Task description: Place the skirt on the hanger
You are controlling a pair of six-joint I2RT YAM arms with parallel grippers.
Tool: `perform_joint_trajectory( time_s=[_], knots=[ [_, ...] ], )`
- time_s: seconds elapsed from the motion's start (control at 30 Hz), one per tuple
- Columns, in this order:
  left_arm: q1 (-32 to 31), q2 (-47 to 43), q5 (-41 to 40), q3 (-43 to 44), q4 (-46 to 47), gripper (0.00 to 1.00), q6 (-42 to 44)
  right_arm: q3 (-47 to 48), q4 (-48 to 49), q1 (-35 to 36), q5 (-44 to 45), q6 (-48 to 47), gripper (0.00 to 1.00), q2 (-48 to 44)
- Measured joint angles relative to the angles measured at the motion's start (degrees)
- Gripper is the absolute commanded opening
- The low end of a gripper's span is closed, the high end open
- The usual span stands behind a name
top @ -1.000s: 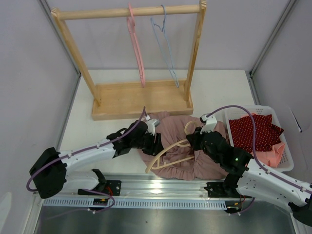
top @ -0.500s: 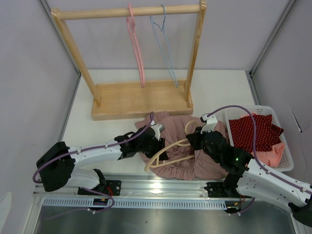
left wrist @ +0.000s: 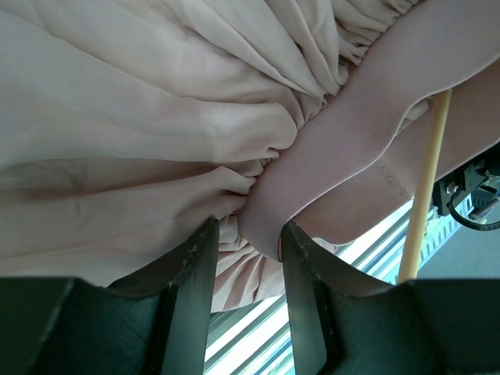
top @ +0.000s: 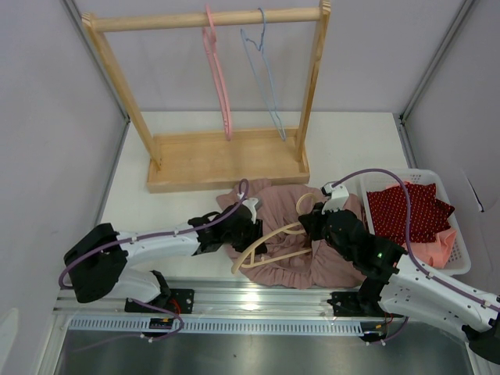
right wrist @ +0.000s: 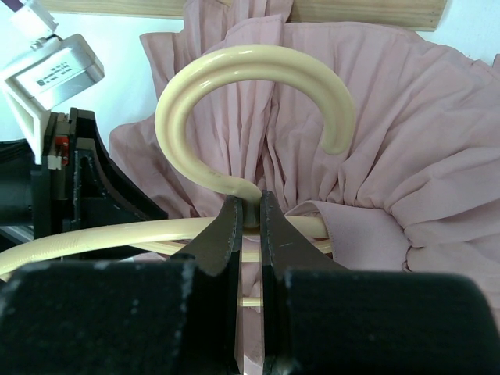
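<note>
White arms [top: 156, 248], black joints [top: 87, 269], purple cables [top: 367, 173]

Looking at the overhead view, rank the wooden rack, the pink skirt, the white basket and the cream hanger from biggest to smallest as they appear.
1. wooden rack, clearly largest
2. pink skirt, partly covered
3. white basket, nearly the skirt's size, so places 2 and 3 are unsure
4. cream hanger, smallest

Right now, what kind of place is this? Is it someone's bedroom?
Probably a robot practice booth, not a bedroom: plain grey walls, a left arm and right arm bolted to a metal rail, with a wooden clothes rack and laundry basket as props.
</note>
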Motion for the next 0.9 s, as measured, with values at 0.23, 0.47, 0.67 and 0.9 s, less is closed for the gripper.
perform_joint_trajectory(
  time_s=[0.23, 0.47, 0.67, 0.9],
  knots=[
    [-1.1, 2.6, -0.2, 0.5, 1.2, 0.26, -0.9, 0.0, 0.0, 0.0, 0.0, 0.0, 0.0, 0.0],
    [-1.5, 3.0, 0.2, 0.5, 2.7, 0.0, -1.8, 0.0, 0.1, -0.3, 0.0, 0.0, 0.0, 0.0],
    [0.1, -2.1, 0.1, -1.0, 1.6, 0.0, -1.8, 0.0, 2.1, -1.3, -0.2, 0.0, 0.0, 1.7],
    [5.0, -11.5, 0.2, -5.6, -2.2, 0.0, -1.9, 0.2, 5.2, -2.1, 2.5, 0.1, 0.0, 4.9]
  ],
)
